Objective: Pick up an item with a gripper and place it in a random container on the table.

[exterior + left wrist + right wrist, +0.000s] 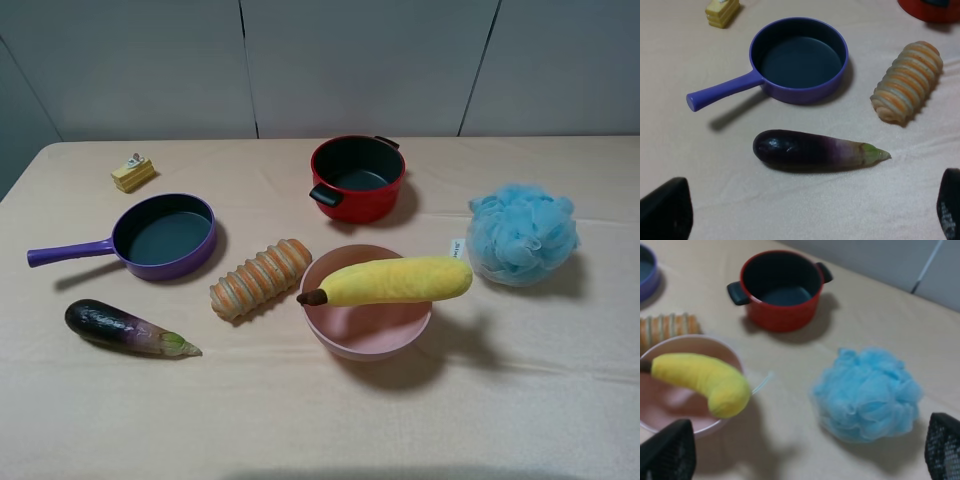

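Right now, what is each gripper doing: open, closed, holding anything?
Left gripper: open, holding nothing, short of the eggplant.
Right gripper: open, holding nothing; the banana lies across the pink bowl.

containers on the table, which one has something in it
The pink bowl: the yellow banana lies across its rim, both ends sticking out. The red pot and the purple pan hold nothing.

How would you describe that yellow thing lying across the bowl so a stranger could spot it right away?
Start at the beige table and find the pale pink bowl near its middle, in front of the red pot. Resting across the bowl's rim is the plush banana. Unlike the striped bread roll beside the bowl, it is plain yellow with a dark brown stem tip.
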Controlling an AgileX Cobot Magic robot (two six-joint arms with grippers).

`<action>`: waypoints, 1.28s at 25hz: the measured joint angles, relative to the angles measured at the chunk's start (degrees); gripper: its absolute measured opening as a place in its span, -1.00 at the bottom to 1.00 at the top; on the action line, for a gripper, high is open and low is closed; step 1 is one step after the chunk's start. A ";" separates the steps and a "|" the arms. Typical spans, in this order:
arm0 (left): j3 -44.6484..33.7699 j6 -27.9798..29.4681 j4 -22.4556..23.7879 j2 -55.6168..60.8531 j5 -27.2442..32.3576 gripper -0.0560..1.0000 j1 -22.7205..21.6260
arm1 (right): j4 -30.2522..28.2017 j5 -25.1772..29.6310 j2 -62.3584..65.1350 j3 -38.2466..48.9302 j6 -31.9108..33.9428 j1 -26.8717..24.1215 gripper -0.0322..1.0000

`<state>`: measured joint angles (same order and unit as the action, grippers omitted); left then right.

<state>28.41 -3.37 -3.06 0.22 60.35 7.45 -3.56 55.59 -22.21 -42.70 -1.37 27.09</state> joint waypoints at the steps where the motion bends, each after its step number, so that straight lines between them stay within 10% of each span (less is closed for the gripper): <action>1: 0.00 0.00 0.00 0.00 0.00 0.98 0.00 | 0.05 0.56 0.83 0.00 0.07 -0.75 0.41; 32: 0.00 0.00 0.00 0.00 0.00 0.98 0.00 | 4.45 2.71 22.62 14.18 0.27 -9.84 0.41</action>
<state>28.41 -3.37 -3.06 0.22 60.35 7.45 0.89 58.30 0.41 -28.52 -1.09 17.25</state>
